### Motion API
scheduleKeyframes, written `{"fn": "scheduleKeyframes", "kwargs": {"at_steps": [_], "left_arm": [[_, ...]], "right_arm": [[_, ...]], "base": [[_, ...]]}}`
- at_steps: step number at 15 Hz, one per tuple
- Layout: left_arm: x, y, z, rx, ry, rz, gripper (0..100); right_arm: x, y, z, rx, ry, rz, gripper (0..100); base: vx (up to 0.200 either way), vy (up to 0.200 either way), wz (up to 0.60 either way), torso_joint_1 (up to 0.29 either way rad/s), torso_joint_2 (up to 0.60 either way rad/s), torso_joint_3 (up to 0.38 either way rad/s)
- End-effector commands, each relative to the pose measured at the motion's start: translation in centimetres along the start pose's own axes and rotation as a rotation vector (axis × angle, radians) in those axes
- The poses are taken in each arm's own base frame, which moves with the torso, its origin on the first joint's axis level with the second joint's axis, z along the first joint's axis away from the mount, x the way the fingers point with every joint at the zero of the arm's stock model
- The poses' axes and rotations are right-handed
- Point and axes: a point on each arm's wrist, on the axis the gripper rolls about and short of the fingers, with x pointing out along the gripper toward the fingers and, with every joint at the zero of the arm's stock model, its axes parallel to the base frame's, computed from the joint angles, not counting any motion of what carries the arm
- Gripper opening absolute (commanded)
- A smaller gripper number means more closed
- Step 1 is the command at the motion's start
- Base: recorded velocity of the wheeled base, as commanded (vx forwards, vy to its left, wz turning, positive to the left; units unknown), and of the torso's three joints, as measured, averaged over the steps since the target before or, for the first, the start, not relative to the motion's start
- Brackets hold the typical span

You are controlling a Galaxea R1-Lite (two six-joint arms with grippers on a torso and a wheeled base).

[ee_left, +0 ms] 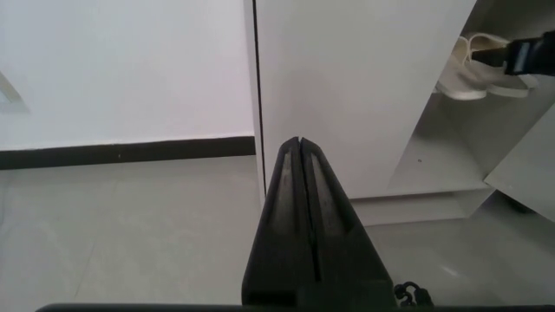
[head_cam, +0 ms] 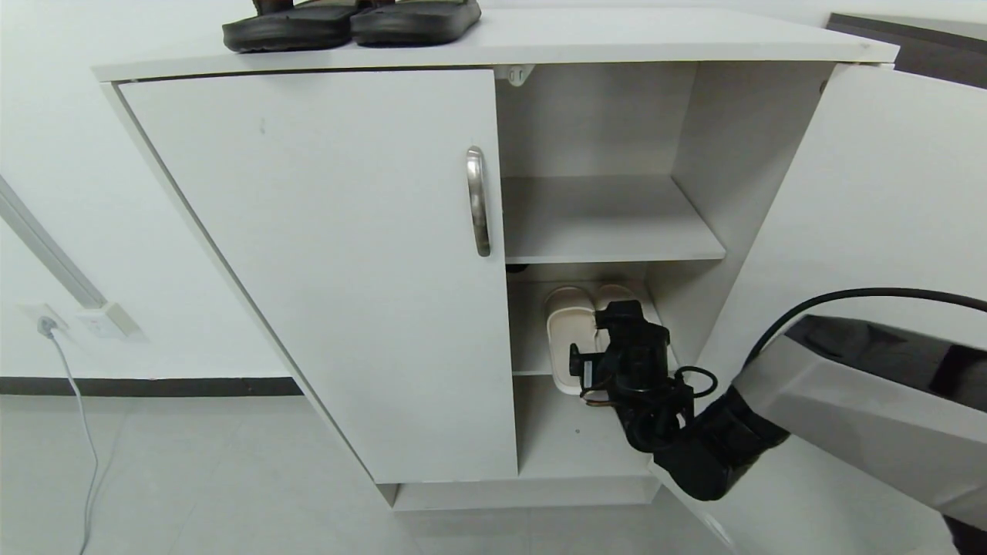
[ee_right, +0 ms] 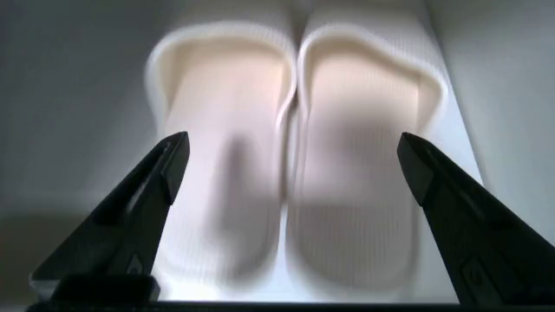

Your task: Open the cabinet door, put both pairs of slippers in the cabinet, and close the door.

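Note:
The white cabinet (head_cam: 308, 254) has its right door (head_cam: 864, 231) swung open and its left door shut. A pair of white slippers (head_cam: 567, 331) lies side by side on the lower middle shelf, seen close in the right wrist view (ee_right: 295, 173). My right gripper (ee_right: 295, 173) is open just in front of the pair, its fingers (ee_right: 147, 199) spread less wide than both slippers together and touching neither; the head view shows it (head_cam: 617, 320) at the shelf's front edge. A pair of black slippers (head_cam: 351, 23) rests on the cabinet top. My left gripper (ee_left: 299, 147) is shut and empty, low near the floor, facing the cabinet's shut door.
The upper shelf (head_cam: 609, 223) and the bottom compartment (head_cam: 570, 439) hold nothing. The shut left door carries a metal handle (head_cam: 478, 202). A wall socket with a cable (head_cam: 46, 324) sits at the left above the tiled floor (head_cam: 193, 478).

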Motion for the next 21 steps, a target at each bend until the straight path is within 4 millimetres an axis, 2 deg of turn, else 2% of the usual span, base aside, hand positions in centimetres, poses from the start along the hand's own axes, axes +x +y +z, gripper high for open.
{"fn": "scheduleKeyframes", "kwargs": {"at_steps": [1, 3, 5, 7, 11, 21], "left_arm": [[0.0, 0.0, 0.0, 0.0, 0.001, 0.001, 0], [0.0, 0.0, 0.0, -0.002, 0.001, 0.001, 0], [0.0, 0.0, 0.0, -0.003, 0.001, 0.002, 0], [0.0, 0.0, 0.0, -0.003, 0.001, 0.001, 0], [0.0, 0.0, 0.0, -0.003, 0.001, 0.001, 0], [0.0, 0.0, 0.0, -0.009, 0.001, 0.001, 0]], "right_arm": [[-6.0, -0.6, 2.4, 0.003, -0.013, 0.07, 100], [-8.1, -1.4, 2.1, -0.011, 0.011, 0.087, 100], [-9.4, -0.7, 1.1, -0.013, 0.015, 0.125, 100], [-9.1, -0.3, 1.0, -0.008, 0.012, 0.129, 100], [-9.4, -0.1, 1.0, -0.007, 0.008, 0.139, 100], [-10.0, -0.2, 0.8, -0.016, 0.015, 0.147, 100]], "base": [[0.0, 0.0, 0.0, 0.0, 0.0, 0.0], [0.0, 0.0, 0.0, 0.0, 0.0, 0.0], [0.0, 0.0, 0.0, 0.0, 0.0, 0.0], [0.0, 0.0, 0.0, 0.0, 0.0, 0.0], [-0.2, 0.0, 0.0, 0.004, 0.0, 0.005], [0.0, 0.0, 0.0, 0.0, 0.0, 0.008]]}}
